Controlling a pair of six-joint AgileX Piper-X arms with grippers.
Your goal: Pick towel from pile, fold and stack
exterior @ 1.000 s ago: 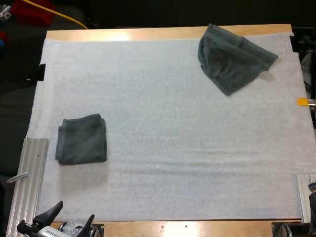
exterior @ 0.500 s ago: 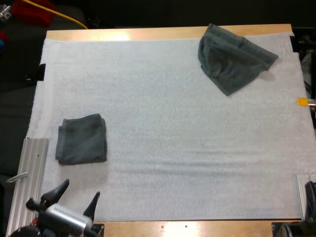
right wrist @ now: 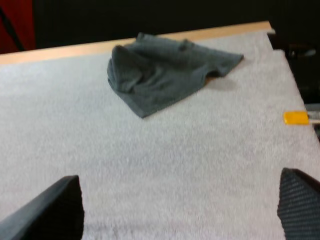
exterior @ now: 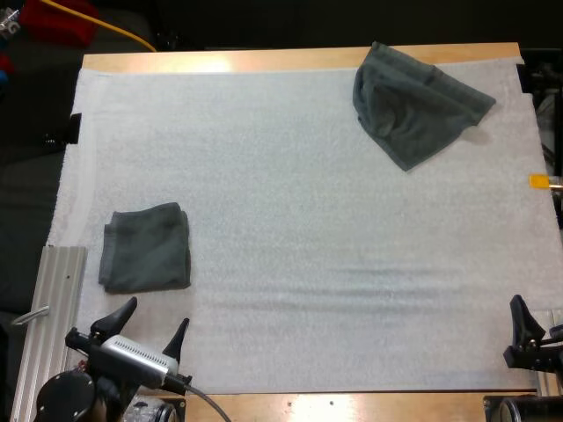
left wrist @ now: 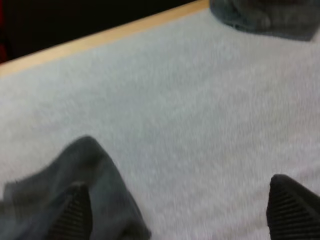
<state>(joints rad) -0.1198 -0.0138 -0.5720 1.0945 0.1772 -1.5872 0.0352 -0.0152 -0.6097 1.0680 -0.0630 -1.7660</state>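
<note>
Reaching the crumpled towel [exterior: 413, 105] looks like the step in hand. It lies in the upper right of the high view, against the far edge of the mat [exterior: 290, 264], well apart from both grippers. The right gripper [exterior: 537, 330] sits at the lower right, below and well to the right of the towel in the frame, fingers spread and holding nothing. The left gripper [exterior: 156, 318], at the lower left, is likewise spread and empty, just below the folded towel [exterior: 145, 248]. I judge the right arm nearer; its path runs forward and leftward. The heap is roughly triangular, one corner trailing toward the right edge, another pointing down.
</note>
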